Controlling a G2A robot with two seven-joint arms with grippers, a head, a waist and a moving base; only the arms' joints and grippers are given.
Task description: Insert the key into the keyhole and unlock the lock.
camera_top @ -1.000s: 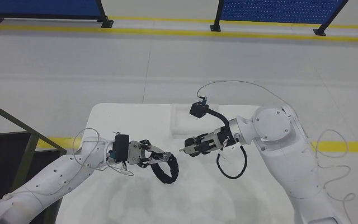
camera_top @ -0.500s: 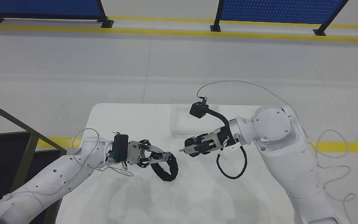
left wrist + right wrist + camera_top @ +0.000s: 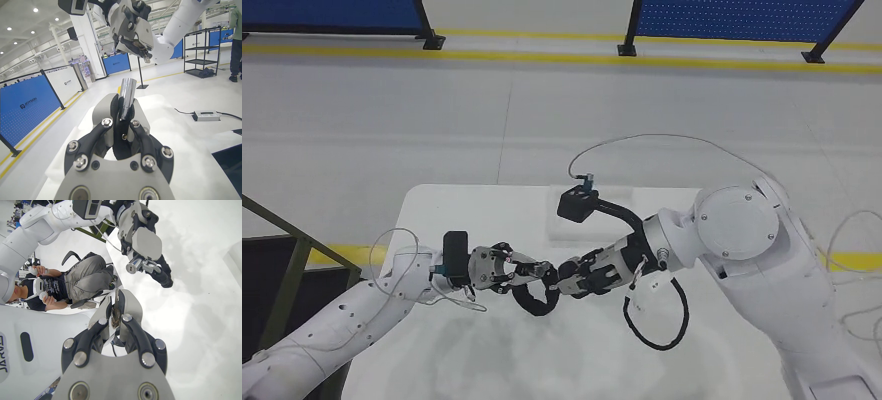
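Above the white surface (image 3: 432, 230) the two arms met tip to tip near its middle. The left pincer (image 3: 123, 105) was closed tight on the lock (image 3: 127, 91), its dark pads pressed against both sides of the shiny chrome barrel, which stuck out past the fingertips. The lock's black sheathed cable (image 3: 535, 303) hung in a loop below the pincer, over the surface. From the right wrist view the barrel's end face was turned towards the other arm, with the keyhole (image 3: 131, 268) plain to see in the centre of it.

The right pincer (image 3: 115, 300) was clamped narrow on the key (image 3: 115, 311), gripping its head, the blade jutting forward beyond the fingertips. The blade's tip stood near the keyhole but apart from it, a little to one side, not in the slot. A low white block (image 3: 572, 215) lay at the far edge of the surface, behind both arms.
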